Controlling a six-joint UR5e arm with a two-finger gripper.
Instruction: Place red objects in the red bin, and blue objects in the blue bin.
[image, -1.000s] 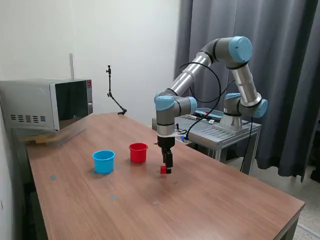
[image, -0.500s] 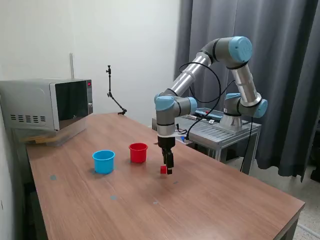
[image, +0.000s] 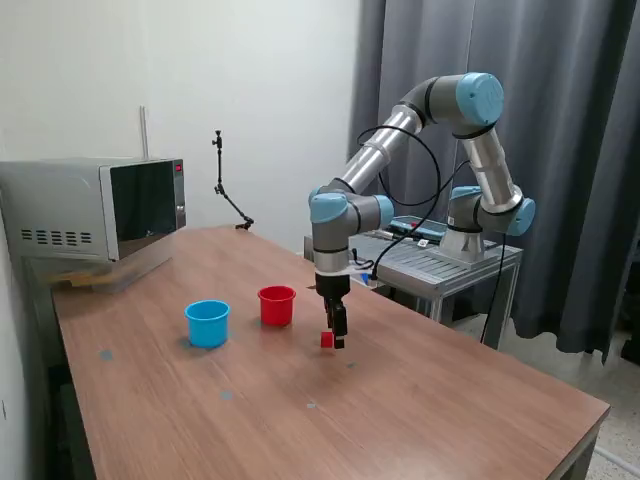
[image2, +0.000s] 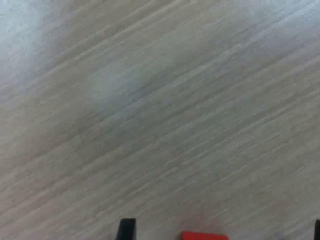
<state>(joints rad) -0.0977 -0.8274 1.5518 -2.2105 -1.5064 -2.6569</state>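
While the gripper hangs near the red cup, its jaws are open around 1 red cube. The blue cup stands beside the red cup.

Silver arm w/ blue joints, black cable, blk gripper.

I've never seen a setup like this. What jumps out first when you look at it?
A big silver-and-blue robot arm bends down over the wooden table, its pincer right at a tiny red cube. Just beyond the cube, toward the exterior view's left, stand a red cup and then a light blue cup, both upright. A silver microwave sits at the table's far left corner in that view.
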